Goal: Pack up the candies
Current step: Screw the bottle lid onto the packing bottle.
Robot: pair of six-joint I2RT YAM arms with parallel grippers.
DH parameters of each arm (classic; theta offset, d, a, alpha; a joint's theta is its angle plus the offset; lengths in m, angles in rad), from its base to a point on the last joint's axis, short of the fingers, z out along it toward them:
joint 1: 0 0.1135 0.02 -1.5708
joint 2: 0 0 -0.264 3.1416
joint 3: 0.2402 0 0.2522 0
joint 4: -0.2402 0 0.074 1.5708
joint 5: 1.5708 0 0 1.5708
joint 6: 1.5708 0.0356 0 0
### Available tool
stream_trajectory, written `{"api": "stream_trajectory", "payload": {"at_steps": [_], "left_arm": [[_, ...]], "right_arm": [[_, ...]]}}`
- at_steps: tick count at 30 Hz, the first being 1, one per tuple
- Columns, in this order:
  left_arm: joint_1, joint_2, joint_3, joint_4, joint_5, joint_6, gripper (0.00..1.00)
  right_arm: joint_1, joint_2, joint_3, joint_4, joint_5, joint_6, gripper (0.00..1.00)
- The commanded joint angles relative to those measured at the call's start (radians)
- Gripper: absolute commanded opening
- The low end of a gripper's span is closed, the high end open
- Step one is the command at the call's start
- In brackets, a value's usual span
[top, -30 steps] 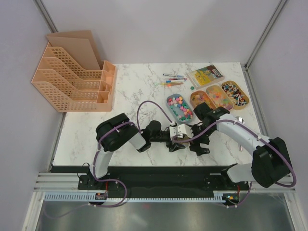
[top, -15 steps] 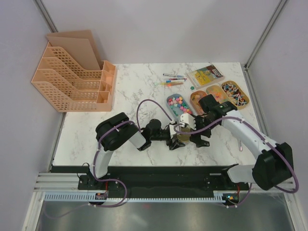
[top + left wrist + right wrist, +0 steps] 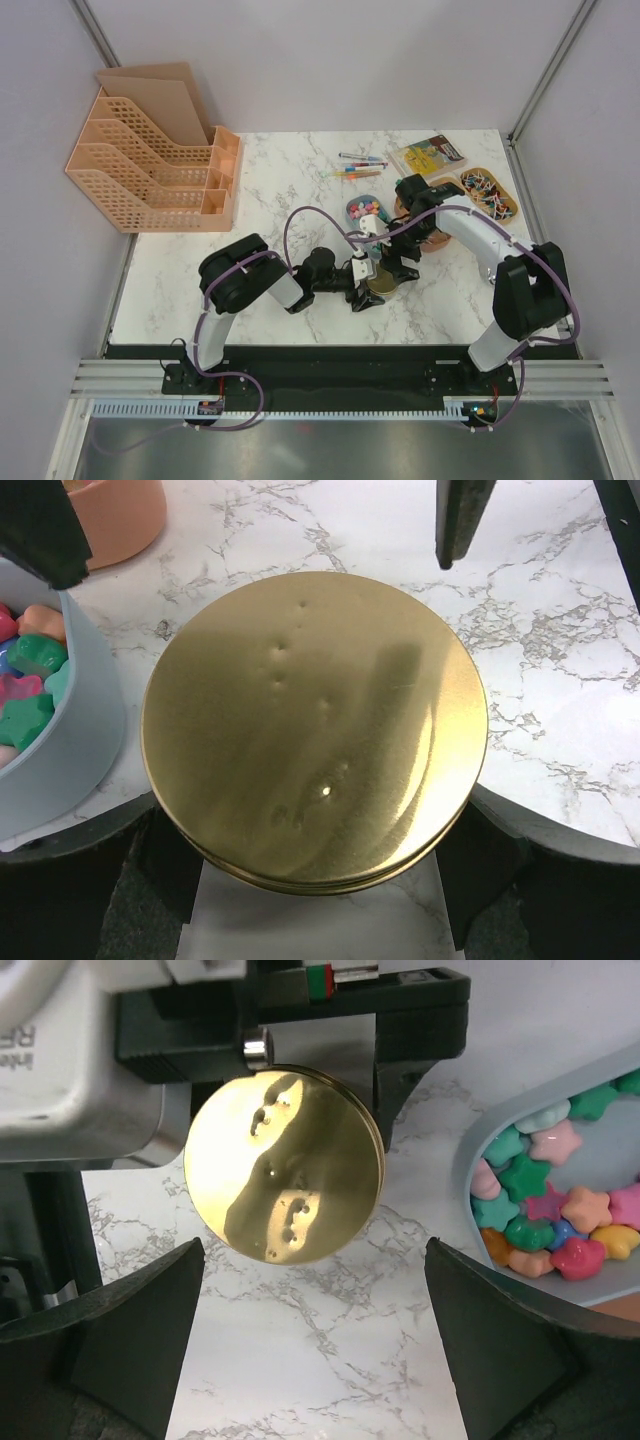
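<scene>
Currently, in descending size:

- White marble-patterned table (image 3: pixel 300 170): unchanged over the last second.
- Right arm: has swung from the near right toward the far side. The right gripper (image 3: pixel 314 1260) now hangs over the tin, jaws released and spread wide, holding nothing.
- Left arm: has not moved. The left gripper (image 3: pixel 368 290) grasps the tin by its sides at the table's near centre.
- Pale blue-grey oval tray (image 3: pixel 465 1175): just to the far side of the tin.
- Round tin with flat gold metal lid (image 3: pixel 315 730): lid on.
- Star-shaped sweets in pink, green, yellow and orange (image 3: pixel 560 1230): all in the blue-grey tray. White-stick lollipops (image 3: pixel 490 195) lie at the far right.

Reading: nothing is packed yet. The right arm's shift probably lines it up to lift the lid.
</scene>
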Motion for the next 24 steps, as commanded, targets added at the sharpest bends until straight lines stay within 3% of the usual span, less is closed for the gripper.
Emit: {"api": "stream_trajectory", "payload": {"at_steps": [1,12,24], "left_arm": [[0.019,0.081,-0.026,-0.250,-0.096,0.012,0.02],[0.018,0.078,-0.026,-0.253,-0.098,0.014,0.02],[0.022,0.080,-0.023,-0.261,-0.101,0.000,0.02]], "right_arm": [[0.017,0.050,0.061,-0.093,-0.072,-0.065,0.98],[0.052,0.061,-0.006,-0.125,-0.039,-0.084,0.98],[0.052,-0.135,-0.245,-0.125,-0.036,-0.006,0.98]]}}
